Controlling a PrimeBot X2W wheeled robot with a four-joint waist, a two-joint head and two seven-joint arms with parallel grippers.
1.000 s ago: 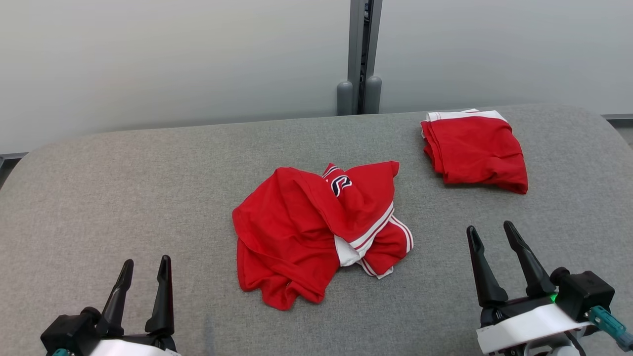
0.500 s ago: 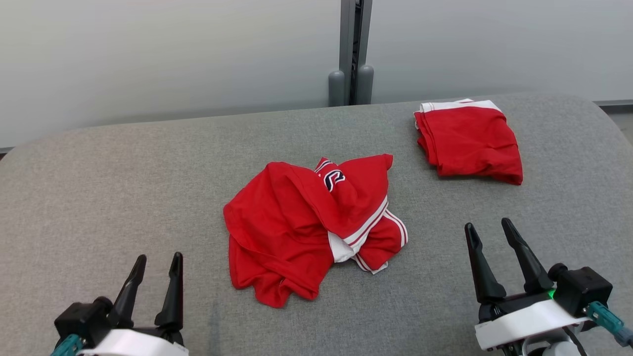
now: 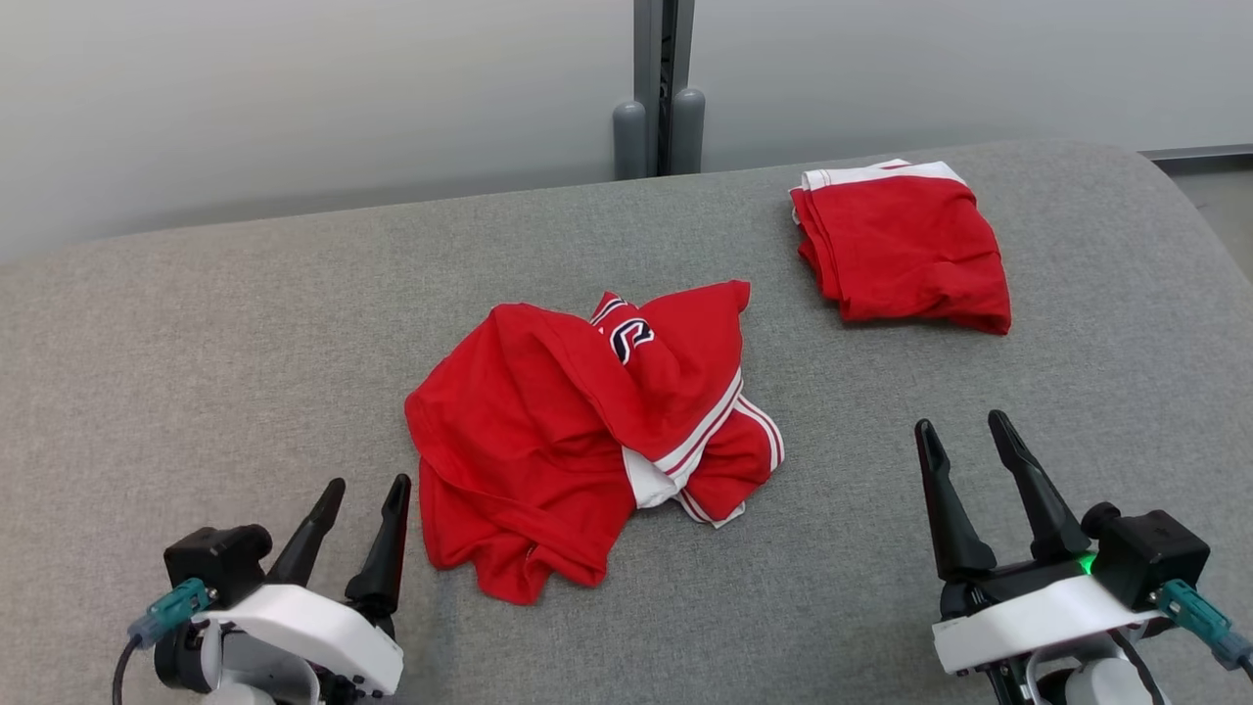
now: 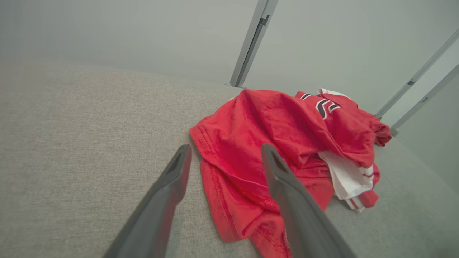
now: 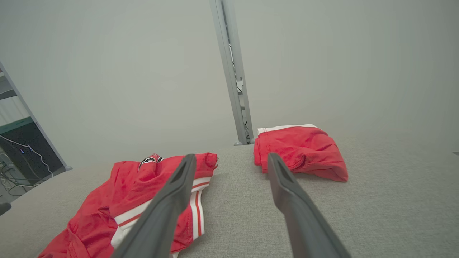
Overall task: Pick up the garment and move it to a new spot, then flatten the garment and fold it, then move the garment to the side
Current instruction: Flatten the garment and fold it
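2 tools gape empty: left tool (image 3: pixel 369 482) just beside crumpled garment (image 3: pixel 548 431), right tool (image 3: pixel 960 421) facing folded red cloth (image 3: pixel 905 250)

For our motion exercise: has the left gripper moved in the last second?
Yes. Against the crumpled garment, which lies still, the left gripper has moved rightward and forward; it now stands beside the garment's left edge.
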